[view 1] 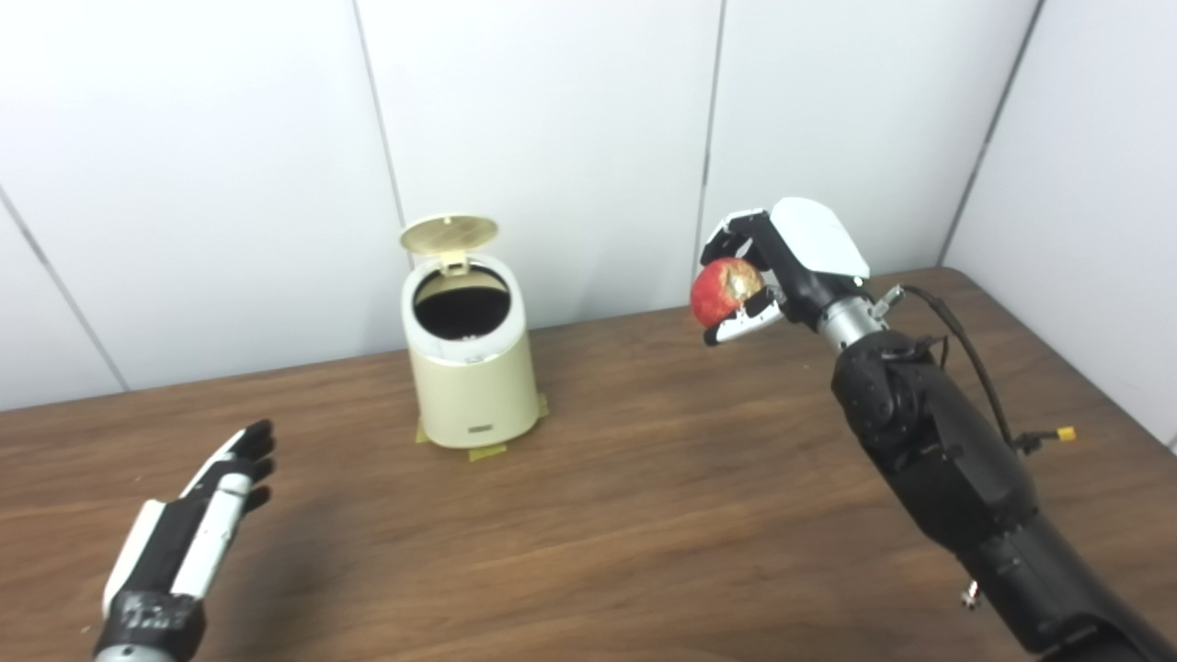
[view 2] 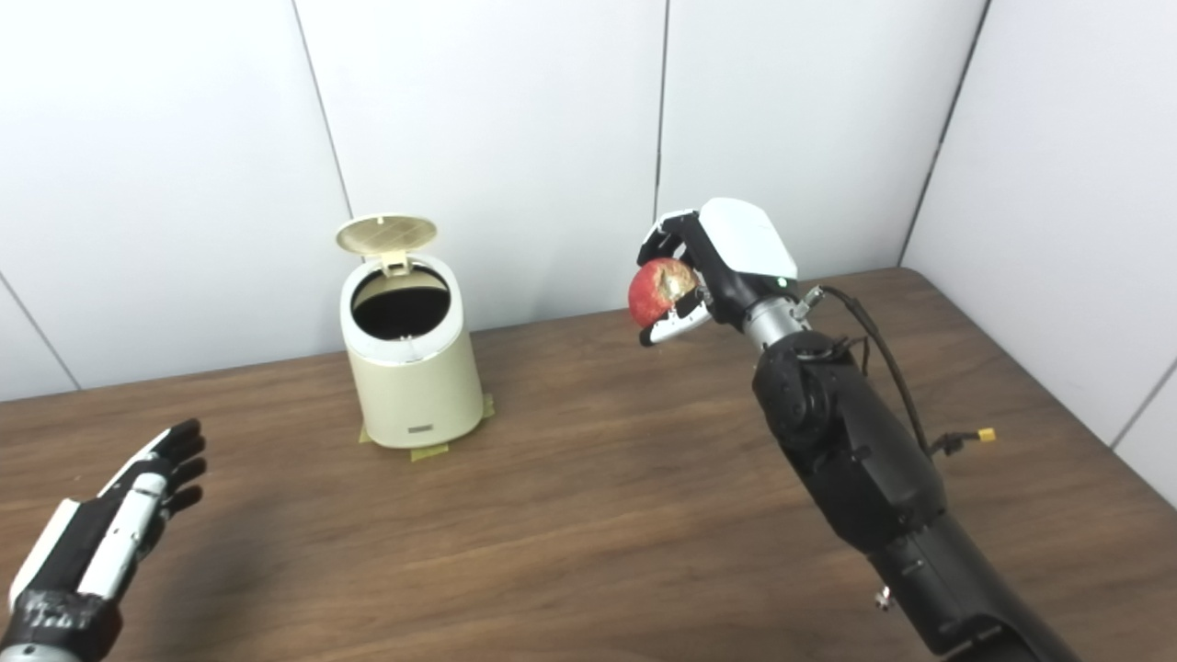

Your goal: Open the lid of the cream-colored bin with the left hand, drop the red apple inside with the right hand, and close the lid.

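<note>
so the cream-colored bin (view 1: 471,372) sits left of centre in the frame on the wooden table (view 1: 644,515), and its lid (view 1: 449,234) is already flipped up, standing behind the dark opening. that part looks done, so the step in hand is getting the red apple (view 1: 726,291) over the hole and letting go.

the right hand (view 1: 782,267) is up in the air, right of centre, well apart from the bin and higher than its rim. fingers are wrapped round the apple, thumb underneath, palm turned toward the bin, forearm rising steeply from the lower right corner.

my take: carry it sideways toward frame left at about this height, get it centred over the opening rather than the near rim, and stay clear of the raised lid so it doesn't get knocked shut. only then loosen the fingers, since the apple looks like a snug-ish fit.

left hand (view 1: 207,515) is in the bottom left, raised above the table, fingers stretched out flat and holding nothing, well away from the bin.
</note>
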